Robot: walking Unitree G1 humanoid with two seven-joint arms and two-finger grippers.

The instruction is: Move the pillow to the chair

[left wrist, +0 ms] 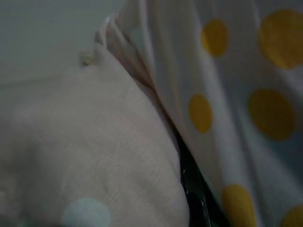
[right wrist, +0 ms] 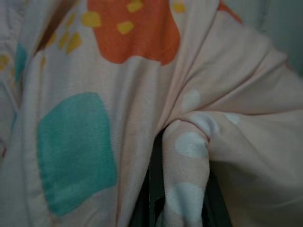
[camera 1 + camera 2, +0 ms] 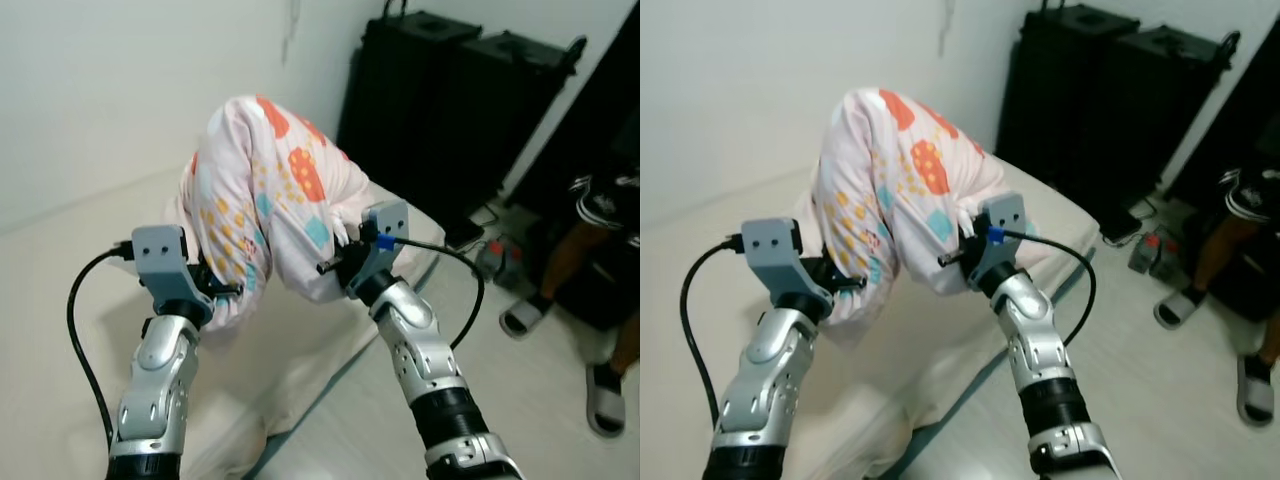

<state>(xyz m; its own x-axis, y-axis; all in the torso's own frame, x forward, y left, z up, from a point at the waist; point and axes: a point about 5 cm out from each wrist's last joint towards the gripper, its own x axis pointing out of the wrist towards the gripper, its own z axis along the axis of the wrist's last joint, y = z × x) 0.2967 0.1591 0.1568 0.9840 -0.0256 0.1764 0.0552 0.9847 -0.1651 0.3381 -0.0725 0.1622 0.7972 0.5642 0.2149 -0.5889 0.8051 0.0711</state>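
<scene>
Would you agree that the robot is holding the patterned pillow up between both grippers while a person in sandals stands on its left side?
Not quite: the person in sandals is on the robot's right side, as the left eye view shows. The rest holds: the left gripper and right gripper press into the patterned pillow from either side, holding it up above the bed.

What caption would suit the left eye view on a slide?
Both tools, left and right, grip a patterned pillow raised above a bed.
</scene>
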